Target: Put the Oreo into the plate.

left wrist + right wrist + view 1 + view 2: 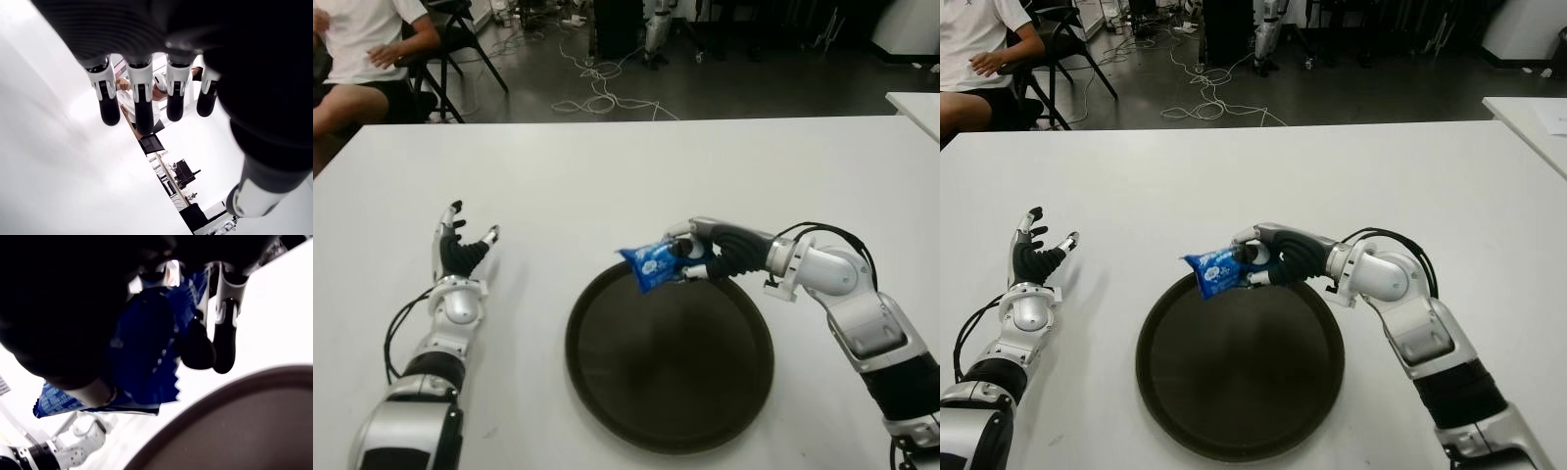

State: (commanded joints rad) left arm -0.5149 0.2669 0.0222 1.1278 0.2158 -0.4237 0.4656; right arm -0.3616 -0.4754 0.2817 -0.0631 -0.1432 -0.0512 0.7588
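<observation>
A blue Oreo packet (651, 262) hangs over the far rim of the round dark plate (670, 411), held clear of it. My right hand (697, 251) is shut on the packet, fingers wrapped around its right end; in the right wrist view the blue wrapper (146, 347) fills the palm with the plate's rim (254, 396) beside it. My left hand (460, 247) shows on the white table (607, 166) to the left of the plate, fingers spread and holding nothing.
A person in a white shirt (357, 39) sits on a chair beyond the table's far left corner. Cables (597, 83) lie on the floor behind the table. Another white table's corner (915, 106) shows at the far right.
</observation>
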